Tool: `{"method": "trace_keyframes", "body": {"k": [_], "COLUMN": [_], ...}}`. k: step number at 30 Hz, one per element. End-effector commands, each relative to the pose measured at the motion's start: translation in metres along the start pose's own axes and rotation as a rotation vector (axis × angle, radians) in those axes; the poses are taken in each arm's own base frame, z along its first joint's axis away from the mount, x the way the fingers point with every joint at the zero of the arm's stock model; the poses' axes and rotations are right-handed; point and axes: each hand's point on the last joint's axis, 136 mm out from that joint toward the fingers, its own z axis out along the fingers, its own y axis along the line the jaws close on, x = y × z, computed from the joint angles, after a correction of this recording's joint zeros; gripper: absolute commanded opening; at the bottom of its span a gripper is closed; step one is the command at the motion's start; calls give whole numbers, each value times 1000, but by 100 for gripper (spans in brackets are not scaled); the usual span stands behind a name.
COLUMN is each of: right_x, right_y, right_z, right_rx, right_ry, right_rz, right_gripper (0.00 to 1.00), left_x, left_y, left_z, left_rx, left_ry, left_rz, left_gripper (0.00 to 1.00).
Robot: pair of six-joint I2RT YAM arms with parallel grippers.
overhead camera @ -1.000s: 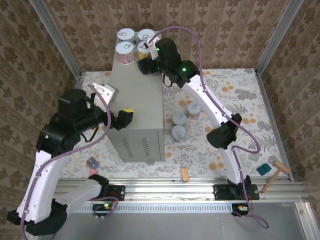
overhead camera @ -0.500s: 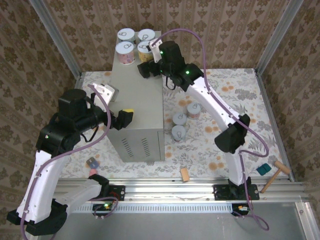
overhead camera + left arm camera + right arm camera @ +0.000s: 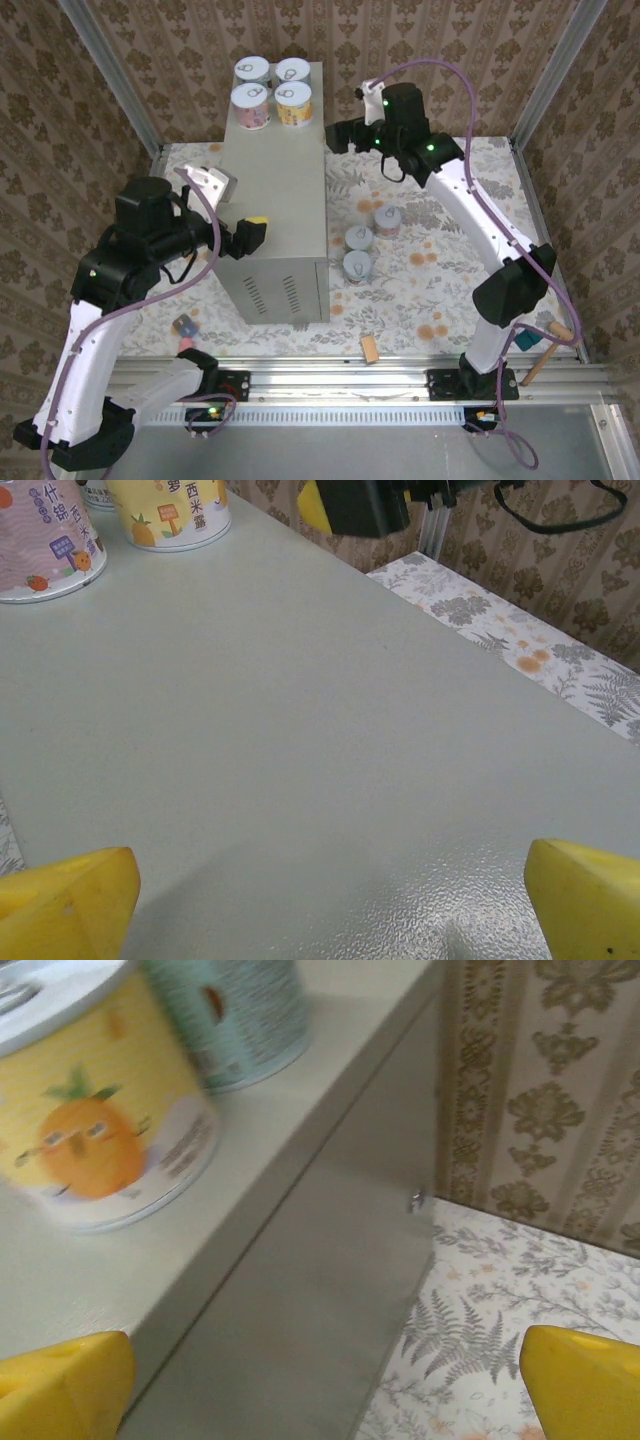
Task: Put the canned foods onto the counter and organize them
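The counter (image 3: 275, 190) is a tall grey box left of centre. Several cans stand at its far end, among them a pink one (image 3: 251, 104) and a yellow one (image 3: 293, 101). Three more cans (image 3: 359, 238) stand on the floral floor to its right. My left gripper (image 3: 256, 233) hovers open over the counter's near left part, empty (image 3: 330, 900); ahead of it are the pink can (image 3: 45, 540) and the yellow can (image 3: 170, 515). My right gripper (image 3: 340, 135) hangs open and empty just off the counter's right edge (image 3: 320, 1385), beside the yellow can (image 3: 95, 1110) and a teal can (image 3: 240, 1015).
On the floor near the front lie a wooden block (image 3: 370, 348), a small mallet (image 3: 550, 350), a teal block (image 3: 525, 338) and a small object (image 3: 185, 325). Patterned walls with metal posts close in the back and sides. A metal rail (image 3: 340, 385) runs along the front.
My right gripper has opened off the yellow can at the counter's far end and drawn back to the right, past the counter's edge. The left arm has stayed still.
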Motion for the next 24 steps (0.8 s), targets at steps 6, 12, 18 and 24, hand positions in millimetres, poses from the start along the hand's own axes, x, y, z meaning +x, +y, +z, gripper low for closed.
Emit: {"method": "trace_keyframes", "body": {"k": [6, 12, 18, 24], "right_x": [-23, -26, -21, -18], "right_y": [-14, -17, -18, -15], "right_z": [35, 59, 71, 75], "right_rx": [-58, -77, -90, -107], "right_ry": [10, 29, 44, 48], "right_rz": [58, 59, 73, 77], "right_gripper": [100, 100, 100, 100], "left_x": [-14, -13, -12, -11], "left_y": [-2, 0, 1, 2], "left_z": [-7, -7, -8, -5], "left_rx": [5, -6, -12, -15], "left_ry": [-36, -27, -24, -19], "left_rz": [-11, -10, -7, -4], "left_gripper": [100, 100, 100, 100]}}
